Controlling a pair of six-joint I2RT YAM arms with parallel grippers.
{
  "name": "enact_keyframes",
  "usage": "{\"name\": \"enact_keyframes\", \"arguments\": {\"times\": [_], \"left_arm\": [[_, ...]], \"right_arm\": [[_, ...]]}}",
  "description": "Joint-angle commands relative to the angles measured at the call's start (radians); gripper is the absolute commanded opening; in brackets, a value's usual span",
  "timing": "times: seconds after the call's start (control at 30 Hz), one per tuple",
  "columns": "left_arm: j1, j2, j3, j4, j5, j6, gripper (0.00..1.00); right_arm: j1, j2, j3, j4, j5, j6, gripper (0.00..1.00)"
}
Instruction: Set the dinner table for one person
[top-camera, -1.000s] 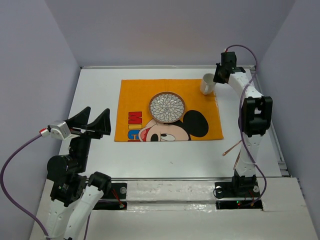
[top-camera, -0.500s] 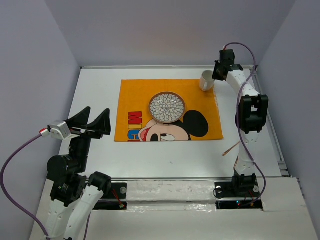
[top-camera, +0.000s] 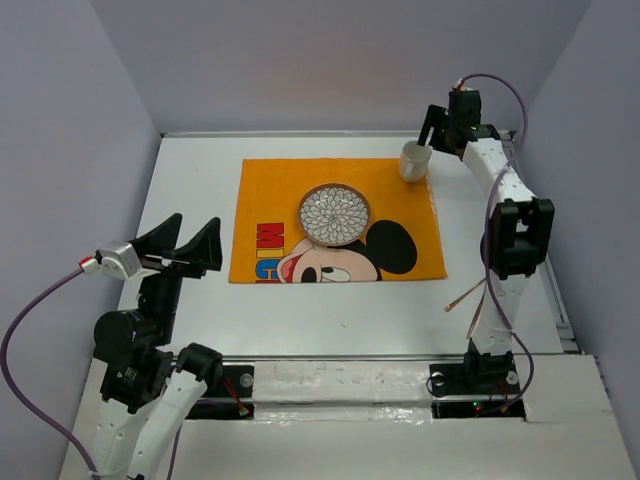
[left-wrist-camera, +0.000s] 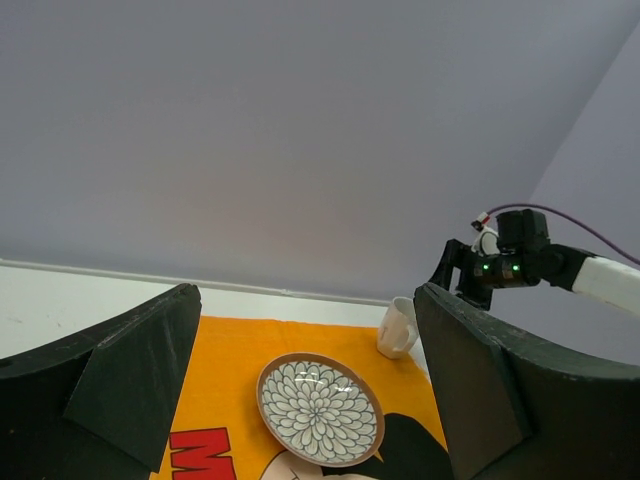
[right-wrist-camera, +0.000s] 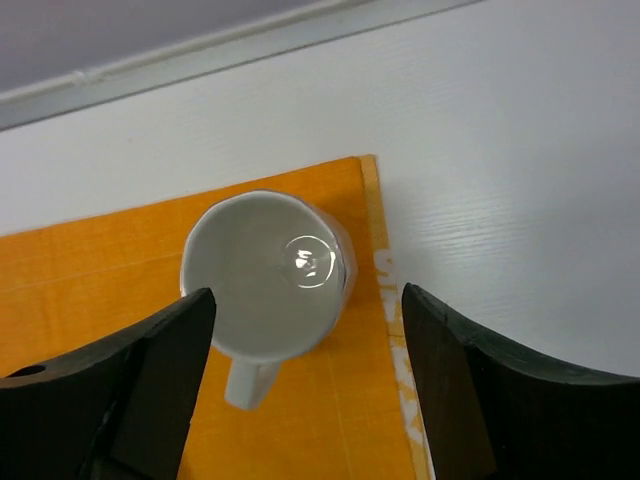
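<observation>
**Item 1. Right gripper** (top-camera: 435, 130): raised at the far right of the scene. Its jaws stand wide, holding nothing. One finger hangs on each side of item 3, with a clear gap on the right-finger side.

**Item 2. Left gripper** (top-camera: 190, 240): lifted at the near left. Its jaws are spread fully and empty, and it faces the far wall.

**Item 3. White mug** (right-wrist-camera: 268, 270): upright and empty, directly below the right gripper and between its fingers. The handle points toward the wrist. It stands on the far right corner of item 5.

**Item 4. Patterned plate** (top-camera: 334, 215): round with a brown rim and a white petal design. It lies well apart from the right gripper, to its left and toward the arm bases. From the left gripper it is ahead and to the right.

**Item 5. Orange Mickey Mouse mat** (top-camera: 270, 185): lies flat under items 3 and 4.

**Item 6. Dinner table** (top-camera: 190, 175): white and matte. It spreads beneath both grippers and carries item 5. Bare surface shows just past the right finger.

**Item 7. Thin wooden stick** (top-camera: 462, 297): possibly a chopstick. It lies on the table beside the right arm, well behind its gripper.
</observation>
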Motion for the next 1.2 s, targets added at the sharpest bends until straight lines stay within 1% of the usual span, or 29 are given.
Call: {"name": "enact_keyframes", "arguments": {"times": [0.0,0.07,0.1,0.17,0.2,0.23,0.27,0.3,0.33,0.37,0.43,0.5,0.57,0.67,0.7,0.77,0.8,0.87,1.03,1.17], "left_arm": [[-0.018,-0.025,-0.01,0.041,0.018,0.014,0.99],[-0.028,-0.039,-0.011,0.04,0.02,0.012,0.99],[-0.043,-0.048,-0.01,0.041,0.017,0.014,0.99],[-0.06,-0.057,-0.01,0.04,0.009,0.018,0.99],[-0.07,-0.06,-0.008,0.037,0.005,0.02,0.99],[-0.088,-0.069,-0.008,0.038,0.001,0.02,0.99],[-0.097,-0.071,-0.007,0.035,-0.003,0.023,0.99],[-0.112,-0.08,-0.006,0.037,-0.006,0.024,0.99],[-0.117,-0.086,-0.003,0.037,-0.014,0.026,0.99],[-0.123,-0.093,-0.005,0.035,-0.018,0.031,0.99],[-0.136,-0.112,-0.003,0.029,-0.044,0.037,0.99],[-0.145,-0.122,-0.002,0.024,-0.058,0.041,0.99],[-0.159,-0.126,0.001,0.018,-0.078,0.044,0.99],[-0.177,-0.129,0.006,0.003,-0.126,0.044,0.99],[-0.185,-0.131,0.007,-0.011,-0.144,0.046,0.99],[-0.188,-0.131,0.015,-0.028,-0.221,0.043,0.99],[-0.191,-0.132,0.02,-0.044,-0.277,0.038,0.99],[-0.194,-0.134,0.021,-0.058,-0.32,0.038,0.99],[-0.211,-0.125,0.018,-0.06,-0.351,0.043,0.99],[-0.229,-0.117,0.013,-0.055,-0.359,0.055,0.99]], "right_arm": [[0.005,-0.341,-0.246,0.082,0.063,0.086,0.77],[0.005,-0.468,-0.446,0.173,0.083,0.124,0.74],[0.005,-0.592,-0.65,0.2,0.109,0.161,0.7],[-0.009,-0.712,-0.834,0.233,0.117,0.193,0.68],[-0.03,-0.766,-0.987,0.234,0.129,0.219,0.64],[-0.046,-0.873,-1.056,0.231,0.128,0.235,0.61],[-0.081,-0.922,-1.121,0.218,0.112,0.248,0.59],[-0.099,-0.97,-1.223,0.201,0.082,0.274,0.59],[-0.112,-1.056,-1.267,0.179,0.074,0.291,0.58],[-0.121,-1.094,-1.307,0.152,0.065,0.298,0.58],[-0.133,-1.163,-1.356,0.074,0.08,0.314,0.57],[-0.142,-1.168,-1.362,0.035,0.092,0.315,0.57],[-0.156,-1.132,-1.361,-0.011,0.088,0.319,0.56],[-0.181,-1.09,-1.362,-0.025,0.088,0.334,0.54],[-0.181,-1.08,-1.362,-0.023,0.089,0.341,0.51],[-0.192,-1.052,-1.364,-0.025,0.105,0.362,0.48],[-0.201,-1.032,-1.364,-0.026,0.118,0.365,0.48],[-0.214,-1.018,-1.361,-0.037,0.09,0.362,0.47],[-0.227,-0.966,-1.342,-0.057,0.092,0.361,0.47],[-0.236,-0.885,-1.321,-0.08,0.097,0.365,0.46]]}}
